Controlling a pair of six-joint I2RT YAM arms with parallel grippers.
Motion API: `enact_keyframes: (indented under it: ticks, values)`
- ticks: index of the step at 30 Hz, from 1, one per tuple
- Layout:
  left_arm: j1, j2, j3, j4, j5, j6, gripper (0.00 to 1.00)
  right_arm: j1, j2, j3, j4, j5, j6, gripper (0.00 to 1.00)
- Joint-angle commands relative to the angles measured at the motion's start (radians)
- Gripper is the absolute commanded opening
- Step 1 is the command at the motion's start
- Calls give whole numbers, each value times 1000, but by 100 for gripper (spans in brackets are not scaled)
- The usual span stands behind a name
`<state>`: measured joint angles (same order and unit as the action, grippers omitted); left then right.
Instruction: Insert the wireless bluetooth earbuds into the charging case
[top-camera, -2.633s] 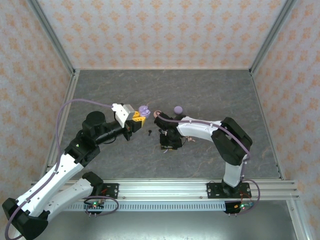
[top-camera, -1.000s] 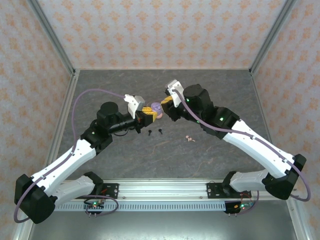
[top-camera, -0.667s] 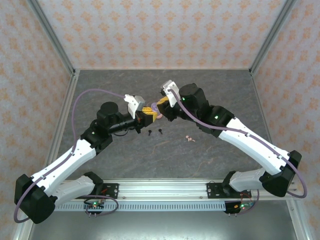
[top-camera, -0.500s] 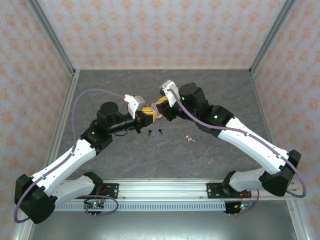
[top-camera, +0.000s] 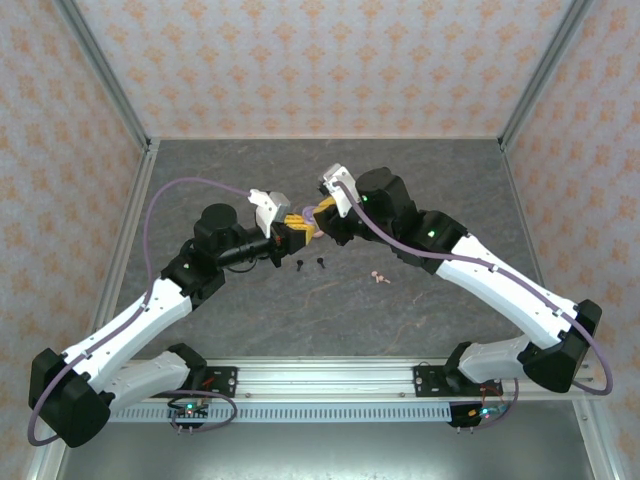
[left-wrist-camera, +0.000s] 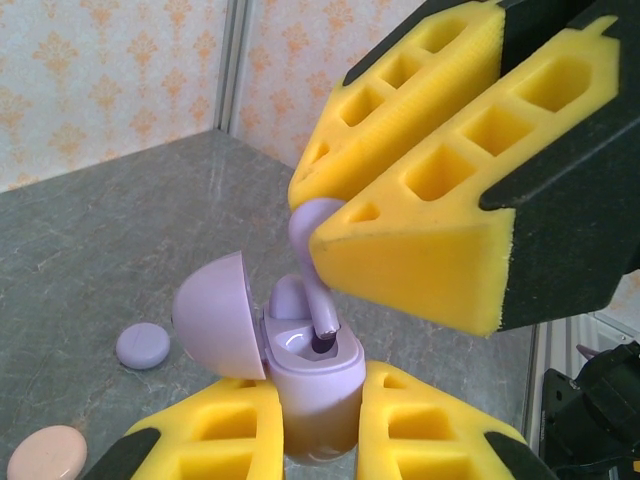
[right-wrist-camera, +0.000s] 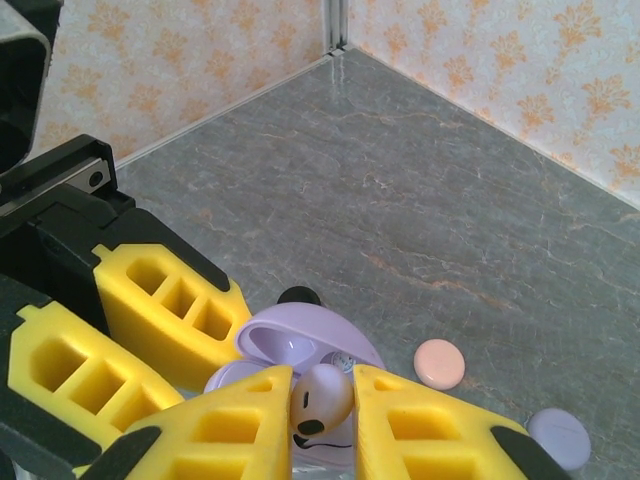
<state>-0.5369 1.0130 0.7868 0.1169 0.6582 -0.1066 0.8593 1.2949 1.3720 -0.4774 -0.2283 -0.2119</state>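
Note:
My left gripper is shut on the base of a lilac charging case and holds it upright above the table, with its lid swung open. One lilac earbud sits in the far slot. My right gripper is shut on a second lilac earbud directly over the case. That earbud's stem has its tip at the mouth of the near slot. Two black earbuds and a pink pair lie on the table below.
Closed round cases lie on the grey table beyond the grippers: a pink one, a lilac one and a black one behind the open lid. Patterned walls enclose the table, and a metal rail runs along its near edge.
The right gripper has risen well up from the table with its earbud and closed in on the case held by the left gripper. Over the last half second almost nothing moved.

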Motion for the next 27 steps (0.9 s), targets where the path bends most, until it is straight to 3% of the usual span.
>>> enact_keyframes:
  ticks: [1,27]
  values:
    - [-8,-14,37,10,17,9,0,6,-12,11,-26,2,-23,19]
    - [-8,-11,34,19,21,8,0,7,41,49,-117,-101,-43,19]
